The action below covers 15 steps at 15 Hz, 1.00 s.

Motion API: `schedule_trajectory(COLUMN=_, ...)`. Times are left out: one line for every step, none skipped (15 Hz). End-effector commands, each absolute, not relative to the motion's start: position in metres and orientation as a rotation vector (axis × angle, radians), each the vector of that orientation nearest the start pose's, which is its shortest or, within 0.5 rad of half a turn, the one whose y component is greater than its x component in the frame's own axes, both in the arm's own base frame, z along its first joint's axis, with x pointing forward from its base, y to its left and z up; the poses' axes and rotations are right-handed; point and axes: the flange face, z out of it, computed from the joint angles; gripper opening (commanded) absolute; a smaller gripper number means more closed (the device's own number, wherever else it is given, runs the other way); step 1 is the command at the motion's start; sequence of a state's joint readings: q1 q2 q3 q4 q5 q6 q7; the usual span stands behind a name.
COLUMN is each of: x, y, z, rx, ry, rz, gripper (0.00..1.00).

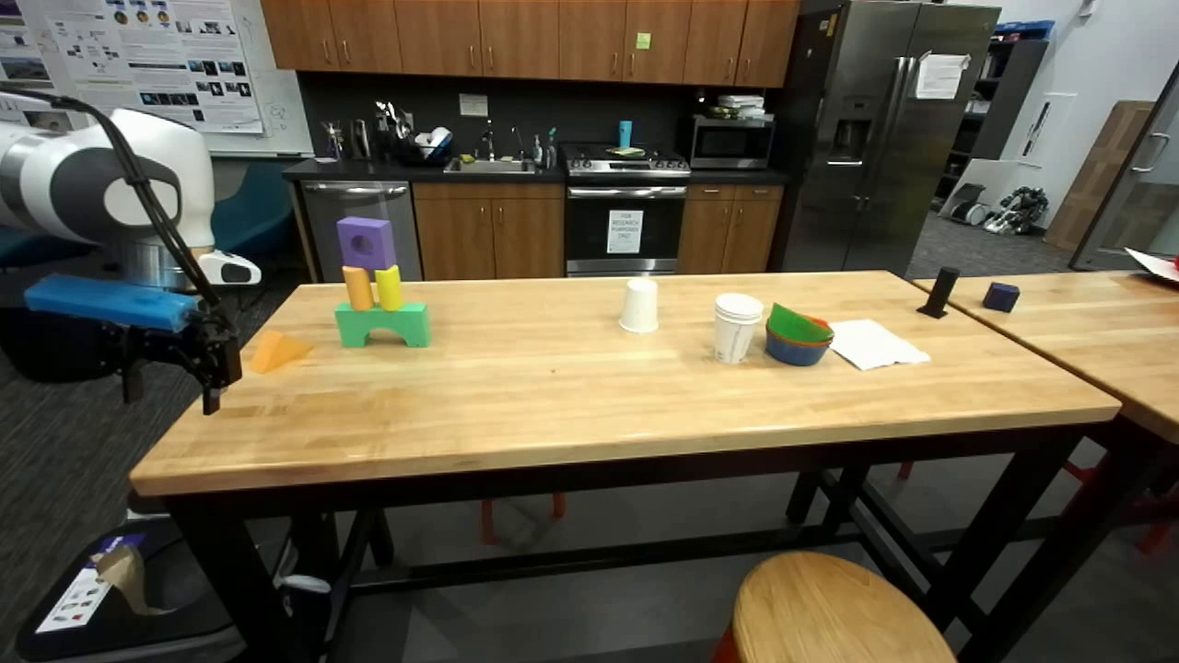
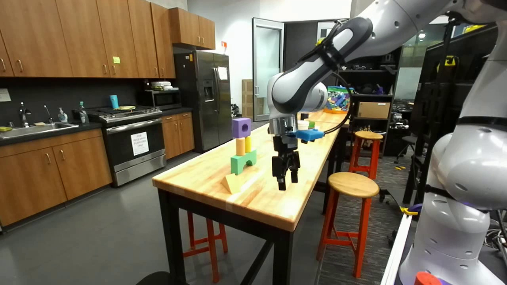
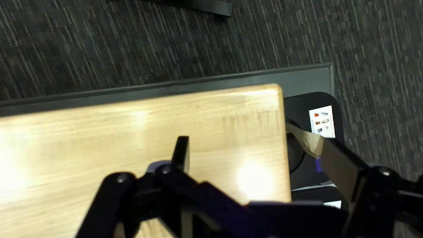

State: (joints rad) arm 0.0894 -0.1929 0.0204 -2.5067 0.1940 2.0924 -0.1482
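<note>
Gripper (image 2: 288,182) wide, raised near edge of table (image 2: 263,200); wedge (image 2: 233,184) nearby; arch (image 1: 382,317) beside it carries two cylinders (image 1: 389,288), purple block (image 1: 367,226) on top.

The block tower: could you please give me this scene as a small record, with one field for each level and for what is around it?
Base: green arch block, standing on the wooden table
Middle: orange pillar and yellow pillar, upright, side by side
Top: purple block with a round hole, resting on both pillars
Beside: orange wedge, apart from the base
Jaws: open, nothing between them, touching no block
Farther along: upside-down white cup, stacked white cups, nested bowls, white sheet
</note>
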Motion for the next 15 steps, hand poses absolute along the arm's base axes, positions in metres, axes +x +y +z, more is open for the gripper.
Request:
schedule_trajectory(x=0.435, y=0.064, z=0.35, rx=-2.938, ry=-0.245, rz=0.273, gripper=1.0)
schedule_trajectory(x=0.439, y=0.067, z=0.353, rx=-2.943, ry=-0.258, rz=0.265, gripper=1.0)
schedule_trajectory(x=0.441, y=0.07, z=0.356, rx=-2.945, ry=-0.269, rz=0.256, gripper=1.0)
schedule_trajectory(x=0.444, y=0.074, z=0.358, rx=-2.947, ry=-0.283, rz=0.249, gripper=1.0)
schedule_trajectory(x=0.447, y=0.078, z=0.359, rx=-2.949, ry=-0.299, rz=0.246, gripper=1.0)
schedule_trajectory(x=0.45, y=0.082, z=0.359, rx=-2.949, ry=-0.313, rz=0.244, gripper=1.0)
schedule_trajectory(x=0.453, y=0.085, z=0.359, rx=-2.952, ry=-0.327, rz=0.246, gripper=1.0)
schedule_trajectory(x=0.457, y=0.089, z=0.358, rx=-2.951, ry=-0.34, rz=0.252, gripper=1.0)
schedule_trajectory(x=0.462, y=0.091, z=0.356, rx=-2.952, ry=-0.35, rz=0.256, gripper=1.0)
schedule_trajectory(x=0.467, y=0.094, z=0.356, rx=-2.95, ry=-0.362, rz=0.257, gripper=1.0)
schedule_trajectory(x=0.472, y=0.096, z=0.354, rx=-2.95, ry=-0.367, rz=0.258, gripper=1.0)
schedule_trajectory(x=0.479, y=0.099, z=0.353, rx=-2.944, ry=-0.377, rz=0.255, gripper=1.0)
schedule_trajectory(x=0.485, y=0.101, z=0.352, rx=-2.945, ry=-0.381, rz=0.251, gripper=1.0)
schedule_trajectory(x=0.49, y=0.104, z=0.352, rx=-2.942, ry=-0.387, rz=0.249, gripper=1.0)
schedule_trajectory(x=0.493, y=0.106, z=0.354, rx=-2.934, ry=-0.4, rz=0.248, gripper=1.0)
